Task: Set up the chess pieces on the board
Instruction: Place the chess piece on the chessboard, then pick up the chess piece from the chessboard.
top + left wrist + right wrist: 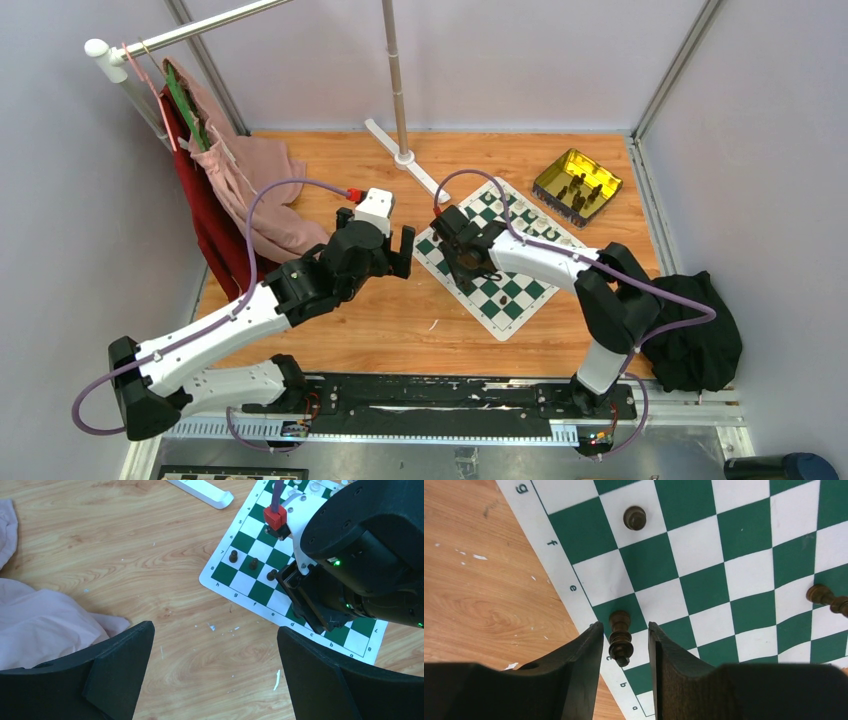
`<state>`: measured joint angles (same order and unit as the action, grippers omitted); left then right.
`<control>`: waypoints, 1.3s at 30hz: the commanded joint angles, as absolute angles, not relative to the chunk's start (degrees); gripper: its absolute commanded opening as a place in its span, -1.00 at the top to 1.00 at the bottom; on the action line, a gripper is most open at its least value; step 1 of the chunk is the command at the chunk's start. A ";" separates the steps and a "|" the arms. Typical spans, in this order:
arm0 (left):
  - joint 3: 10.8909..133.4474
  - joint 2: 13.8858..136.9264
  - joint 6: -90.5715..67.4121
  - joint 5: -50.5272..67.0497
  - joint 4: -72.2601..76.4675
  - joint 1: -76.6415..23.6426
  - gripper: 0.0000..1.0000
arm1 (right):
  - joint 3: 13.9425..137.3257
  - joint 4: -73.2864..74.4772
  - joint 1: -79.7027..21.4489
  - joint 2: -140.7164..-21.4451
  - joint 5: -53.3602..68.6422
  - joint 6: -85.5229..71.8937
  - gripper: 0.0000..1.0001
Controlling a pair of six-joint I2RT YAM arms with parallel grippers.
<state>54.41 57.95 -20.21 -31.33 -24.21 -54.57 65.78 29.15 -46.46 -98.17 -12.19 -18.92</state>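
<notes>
The right gripper (624, 626) hangs over an edge row of the board (704, 575). Its fingers are parted, with a sliver of gap on either side of a dark chess piece (620, 639) that stands upright between them, long axis pointing up toward the wrist. The piece looks ungripped. The left gripper (214, 629), spread wide and empty, hovers over the wooden table (125, 555), farther from it. The mat lies flat, and a second dark piece (634, 518) stands well ahead of the fingertips, leaving room.

board (519, 291): green-white checked mat, flat, set diagonally | dark brown pieces (254, 563): at least five upright, three of them in a row near one edge | white pieces (315, 486): far edge
</notes>
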 commanded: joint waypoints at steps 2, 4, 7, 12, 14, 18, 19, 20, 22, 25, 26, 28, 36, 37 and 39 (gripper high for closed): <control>56.11 58.57 -21.33 -32.17 -24.01 -54.90 -1.00 | 69.28 32.18 -47.29 -96.09 -13.51 -17.12 0.13; 56.37 58.88 -21.43 -32.14 -24.04 -54.91 -1.00 | 69.99 32.61 -47.29 -95.76 -13.48 -16.85 0.11; 56.68 59.07 -21.58 -32.19 -24.02 -54.90 -1.00 | 70.97 33.16 -47.18 -94.83 -13.56 -16.82 0.08; 56.69 59.14 -21.96 -32.53 -23.57 -54.91 -1.00 | 72.22 33.53 -46.58 -91.61 -15.53 -17.22 -0.02; 56.78 59.16 -22.06 -32.62 -23.31 -54.91 -1.00 | 72.42 33.65 -45.91 -90.02 -17.42 -17.54 -0.04; 57.07 59.81 -22.38 -32.69 -23.28 -54.93 -1.00 | 71.42 33.64 -43.80 -86.99 -22.80 -18.30 -0.13; 57.17 59.99 -22.54 -32.63 -23.36 -54.93 -1.00 | 71.07 33.64 -42.93 -86.36 -23.64 -18.39 -0.14; 57.21 60.11 -22.64 -32.59 -23.40 -54.93 -1.00 | 70.65 33.66 -41.92 -85.72 -24.29 -18.71 -0.14; 57.29 60.33 -22.97 -32.58 -23.42 -54.88 -1.00 | 69.66 33.65 -39.59 -84.49 -25.16 -19.56 -0.15; 57.39 60.65 -23.28 -32.67 -23.38 -54.93 -1.00 | 67.63 33.57 -35.97 -82.88 -26.87 -20.66 -0.16; 57.51 60.83 -23.29 -32.69 -23.40 -54.93 -1.00 | 67.02 33.57 -34.68 -82.54 -27.23 -20.84 -0.16; 57.77 61.19 -23.29 -32.69 -23.48 -54.90 -1.00 | 65.85 33.26 -31.62 -82.12 -27.03 -21.16 -0.16; 58.98 62.78 -23.33 -32.28 -23.91 -54.88 -1.00 | 61.19 30.30 -24.67 -82.25 -24.28 -21.81 -0.16; 59.16 63.17 -23.29 -32.34 -23.99 -54.88 -1.00 | 60.79 29.88 -24.10 -82.45 -23.94 -21.81 -0.16; 59.52 63.55 -23.23 -32.34 -24.16 -54.88 -1.00 | 60.08 28.78 -23.02 -83.01 -23.09 -21.81 -0.15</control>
